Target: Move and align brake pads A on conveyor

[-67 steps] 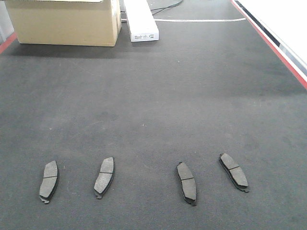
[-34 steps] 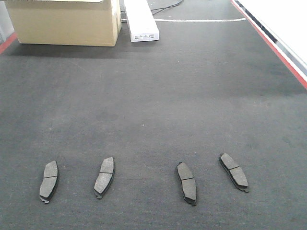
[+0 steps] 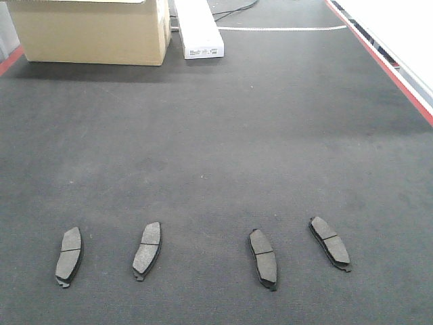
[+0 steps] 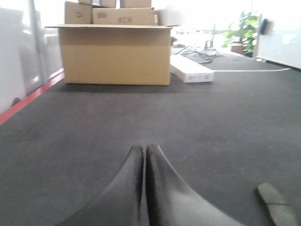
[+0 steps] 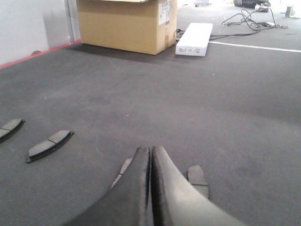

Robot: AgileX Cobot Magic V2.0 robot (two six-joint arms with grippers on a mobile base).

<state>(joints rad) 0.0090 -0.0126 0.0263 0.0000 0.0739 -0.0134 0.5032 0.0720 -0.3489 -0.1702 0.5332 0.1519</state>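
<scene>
Several brake pads A lie in a row across the near part of the conveyor [image 3: 223, 135]: one at the far left [image 3: 68, 256], one left of centre [image 3: 147, 250], one right of centre [image 3: 263, 258] and one at the right [image 3: 329, 242]. None of them is parallel to its neighbour. Neither gripper shows in the front view. My left gripper [image 4: 144, 149] is shut and empty, well above the belt, with one pad [image 4: 277, 207] to its right. My right gripper [image 5: 150, 150] is shut and empty; two pads [image 5: 124, 167] [image 5: 198, 178] peek out on either side of its fingers.
A cardboard box [image 3: 91, 30] and a long white box [image 3: 197, 27] stand at the far end of the belt, with cables behind. A red edge stripe [image 3: 406, 84] and a white rail run along the right side.
</scene>
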